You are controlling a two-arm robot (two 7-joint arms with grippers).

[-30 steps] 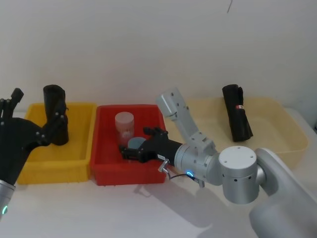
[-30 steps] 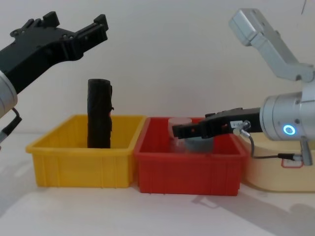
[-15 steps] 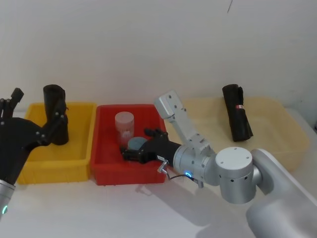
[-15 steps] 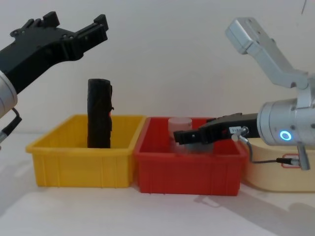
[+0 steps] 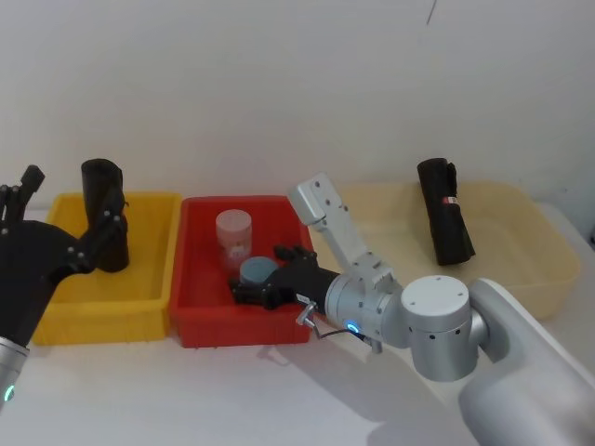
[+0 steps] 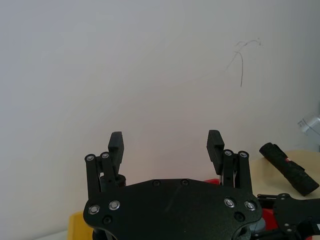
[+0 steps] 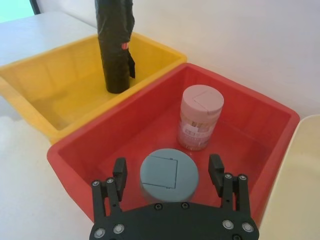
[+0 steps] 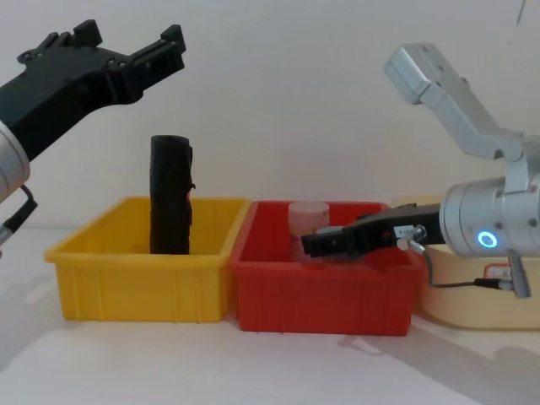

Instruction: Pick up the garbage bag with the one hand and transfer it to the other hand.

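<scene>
While it hovers low over the near part of the red bin [image 5: 242,330], the right gripper [image 7: 167,165], on the blue-lit wrist, has its two fingers spread wide. They stand on either side of a grey-lidded jar [image 7: 162,175] without closing on it. Just beyond that jar, farther into the same bin, a pink-lidded jar [image 7: 200,117] stands upright.

At the left, the left gripper [image 6: 165,145] is held high above the yellow bin [image 5: 102,316], its fingers also spread apart with nothing between them.

Below and beyond that gripper, the garbage bag [image 8: 170,194] stands upright on the floor of the yellow bin, toward its far side. It rises well above the rim, and a small red label shows on its side in the right wrist view. It is well apart from both grippers.

Yellow and red bins sit side by side on the white table [image 5: 186,390], the red one to the right.

Farther right lies a pale beige tray [image 5: 530,232]. Toward its far wall a second black roll [image 5: 444,228] stands tilted, also carrying a small red-and-white label.
</scene>
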